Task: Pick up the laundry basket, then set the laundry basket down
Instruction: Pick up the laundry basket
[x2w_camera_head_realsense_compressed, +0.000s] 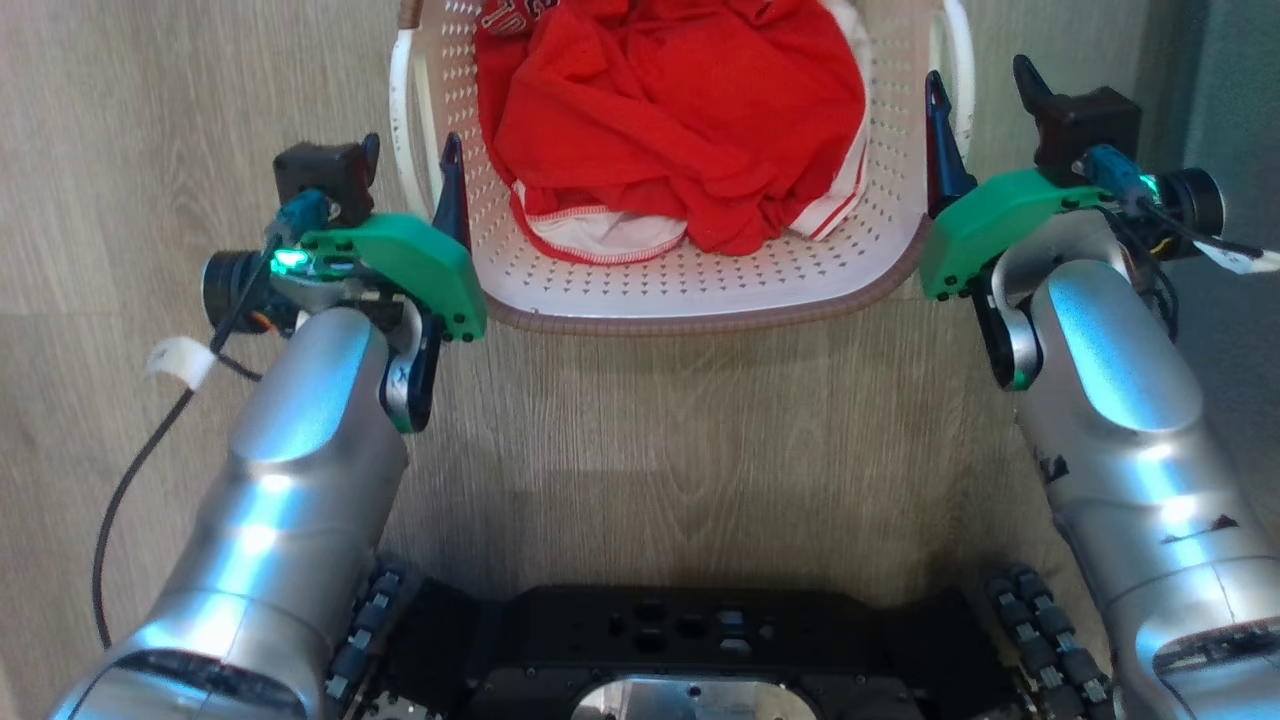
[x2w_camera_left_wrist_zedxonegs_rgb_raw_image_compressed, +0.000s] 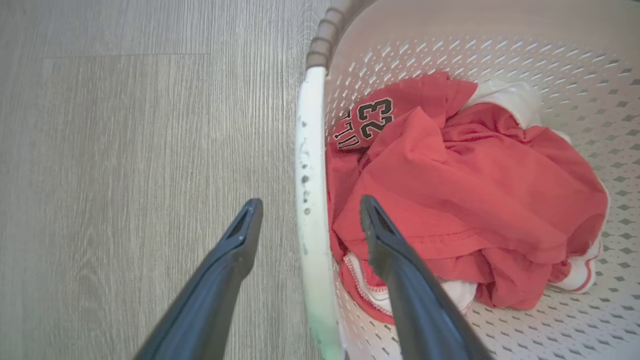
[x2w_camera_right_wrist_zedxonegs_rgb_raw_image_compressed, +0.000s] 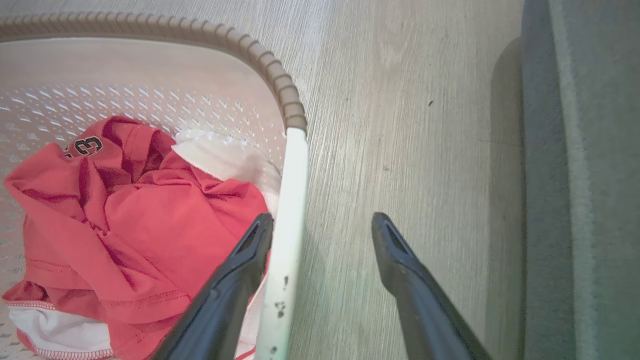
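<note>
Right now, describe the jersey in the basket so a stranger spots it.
On the wood floor stands the laundry basket. Crumpled inside lies the red jersey; its black 23 and colour set it apart from the white cloth beside it.

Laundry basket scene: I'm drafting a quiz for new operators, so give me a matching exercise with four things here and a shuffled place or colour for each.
Things:
1. red jersey
2. basket rim
3. left handle
4. floor

Descriptions:
A. pale grey wood planks
B. between the open fingers of the left gripper
C. brown, woven-look
D. crumpled inside the laundry basket

Pairs: 1-D, 2-C, 3-B, 4-A
</note>
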